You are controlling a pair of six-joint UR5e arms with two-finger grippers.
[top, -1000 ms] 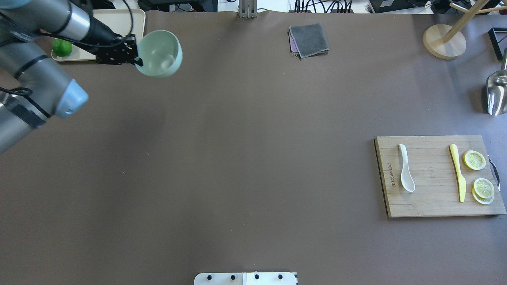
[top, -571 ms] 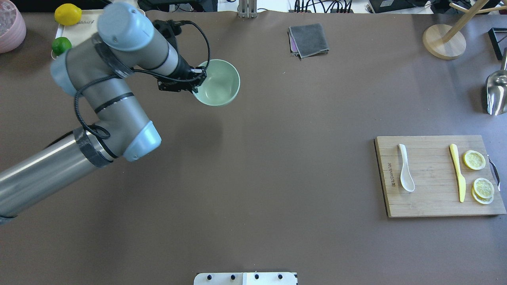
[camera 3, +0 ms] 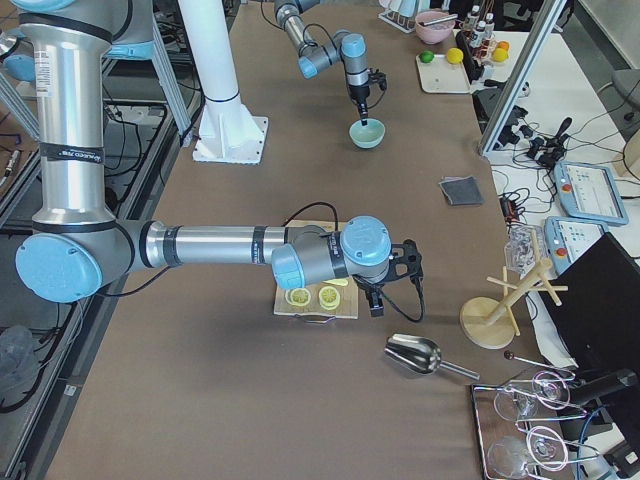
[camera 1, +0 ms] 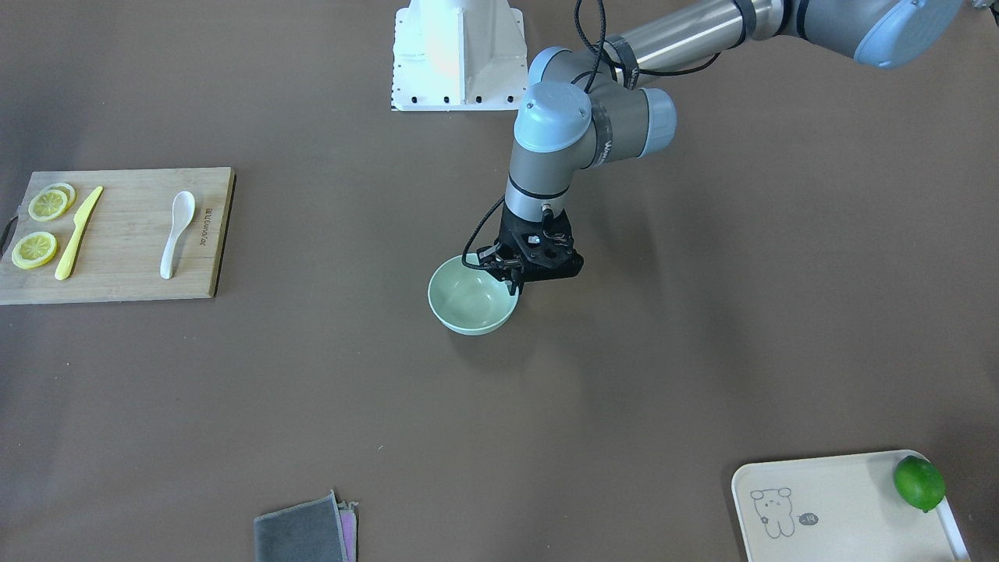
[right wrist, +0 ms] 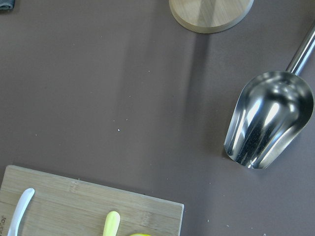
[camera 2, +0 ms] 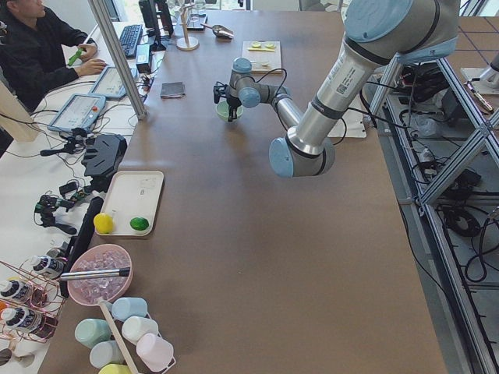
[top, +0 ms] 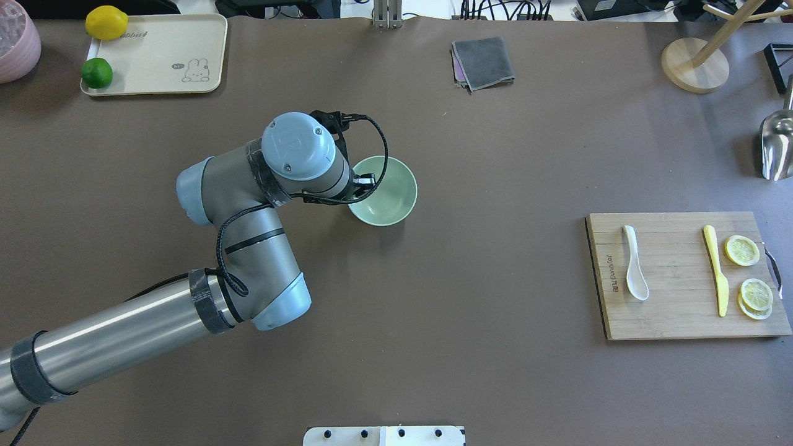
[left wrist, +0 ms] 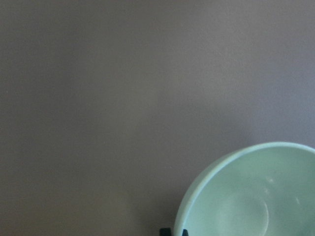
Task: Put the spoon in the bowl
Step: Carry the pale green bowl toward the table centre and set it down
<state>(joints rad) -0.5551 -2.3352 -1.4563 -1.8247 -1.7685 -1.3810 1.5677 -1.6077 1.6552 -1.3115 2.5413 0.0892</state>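
Nearest the robot, on its right, lies a slatted bamboo cutting board [top: 675,322], rectangular, with a metal handle on its outer edge. A dark brand mark runs along its inner edge, too small to read. The spoon [top: 633,265] rests there, glossy white, with a deep oval scoop and a short thick handle, touching nothing else. Well apart from it on the same board sit a slim yellow knife [top: 716,269] and, just beside that, round lemon slices [top: 742,250], two of them overlapping. The right gripper [camera 3: 377,303] hangs above this board, and I cannot tell how its jaws stand.

Further out, mid-table, is the bowl [top: 390,198]: pale mint, smooth and round, mouth up and empty. The left gripper [camera 1: 513,279] is pinched onto its rim on the left side. Whether the bowl touches the matte brown table [top: 433,310], I cannot tell.

At the far edge there's a folded grey cloth [top: 483,62] with a purple layer peeking out, a round wooden stand base [top: 694,65] and a shiny steel scoop [top: 777,145]. On the far left sits a cream tray [top: 155,83] with rounded corners, printed with a cartoon rabbit. A lime [top: 97,73] and a lemon [top: 106,22] sit on its outer end.
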